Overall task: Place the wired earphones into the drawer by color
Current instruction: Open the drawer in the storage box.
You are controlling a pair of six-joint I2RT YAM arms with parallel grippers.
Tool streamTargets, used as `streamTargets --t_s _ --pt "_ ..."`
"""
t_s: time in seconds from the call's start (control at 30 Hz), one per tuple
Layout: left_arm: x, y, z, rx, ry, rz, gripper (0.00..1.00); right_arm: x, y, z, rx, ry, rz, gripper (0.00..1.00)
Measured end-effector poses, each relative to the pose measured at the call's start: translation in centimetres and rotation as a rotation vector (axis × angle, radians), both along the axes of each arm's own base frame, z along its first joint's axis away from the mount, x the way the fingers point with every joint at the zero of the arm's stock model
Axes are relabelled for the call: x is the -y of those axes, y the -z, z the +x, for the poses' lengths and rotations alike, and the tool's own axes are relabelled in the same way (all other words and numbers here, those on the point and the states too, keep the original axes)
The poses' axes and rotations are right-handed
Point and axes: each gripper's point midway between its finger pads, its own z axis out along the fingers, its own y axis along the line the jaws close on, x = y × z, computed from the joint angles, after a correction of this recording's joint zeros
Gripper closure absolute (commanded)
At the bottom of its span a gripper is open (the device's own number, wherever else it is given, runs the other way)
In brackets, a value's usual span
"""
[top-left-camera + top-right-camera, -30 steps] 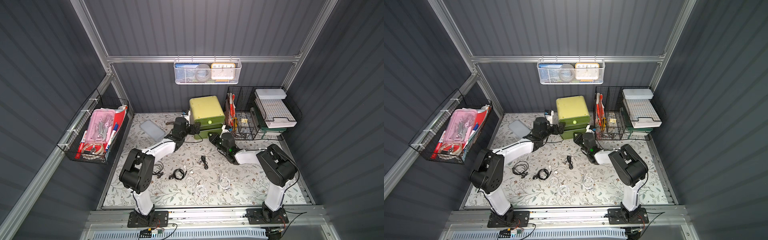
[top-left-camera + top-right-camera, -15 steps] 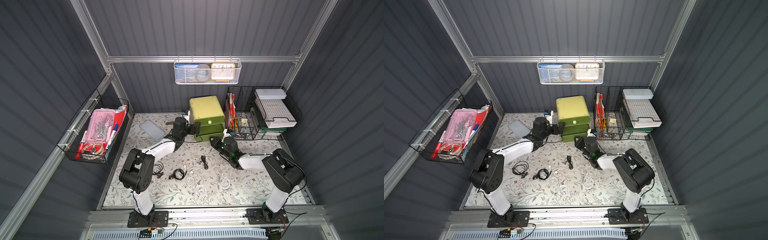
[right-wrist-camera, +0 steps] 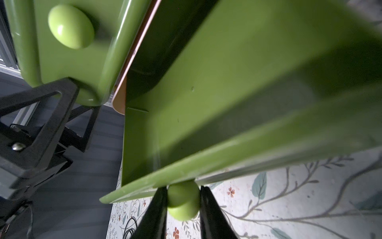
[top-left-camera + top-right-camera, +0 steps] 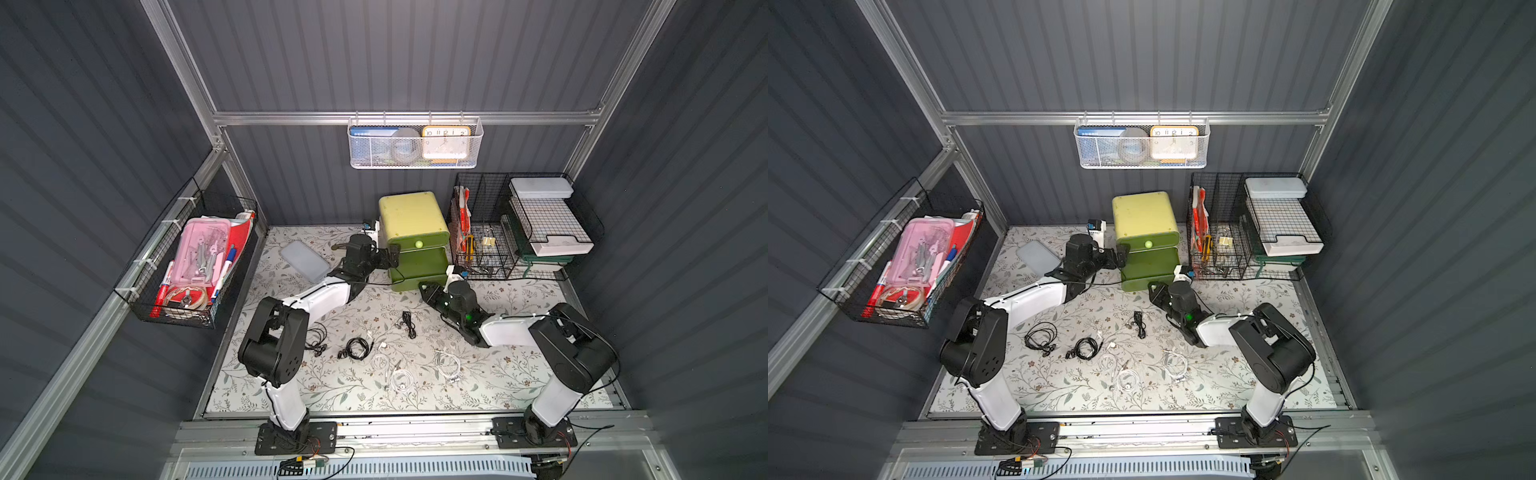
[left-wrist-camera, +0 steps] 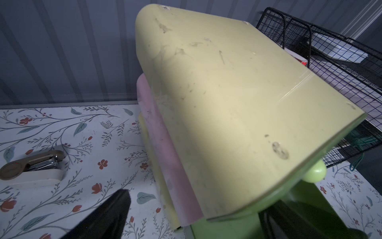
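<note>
Right gripper [image 3: 183, 189]: the jaws are closed most of the way and clamp the round green knob [image 3: 182, 204] of the bottom drawer [image 3: 227, 93]. One finger sits on each side of the knob. You can confirm the position in both top views, where the gripper [image 4: 424, 289] sits at the foot of the green cabinet [image 4: 411, 216]. The drawer stands partly out of the cabinet, and the part of its inside that shows is bare.

Left gripper [image 4: 392, 257]: the jaws are spread as wide as they go and hold nothing. It sits at the cabinet's front left edge, level with the upper drawers. In the right wrist view, one of its fingers [image 3: 51, 107] appears to rest against the lower corner of the drawer front above.

Earphones: all lie loose on the floral mat [image 4: 498, 374], in front of the cabinet and apart from both grippers
- Black coils: one [image 4: 409, 324] near the right gripper, one [image 4: 357, 348] mid-mat, one [image 4: 1040, 336] beside the left arm's elbow
- White coils: three [image 4: 401, 380] [image 4: 449, 365] [image 4: 380, 357] nearer the front rail

A stapler [image 5: 31, 167] lies on the mat to the left of the cabinet
</note>
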Motion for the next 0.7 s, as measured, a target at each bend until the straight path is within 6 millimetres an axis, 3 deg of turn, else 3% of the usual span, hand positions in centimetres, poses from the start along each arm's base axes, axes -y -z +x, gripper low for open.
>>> streamTargets --t_s 0.3,0.7 --pt "-0.1 0.0 0.1 -0.001 -0.003 -0.001 0.01 0.1 0.3 -0.7 -0.012 -0.006 -0.009 0.72" --pt "-0.2 0.2 0.0 -0.006 -0.001 -0.005 0.01 0.5 1.0 -1.3 -0.049 -0.012 -0.046 0.43"
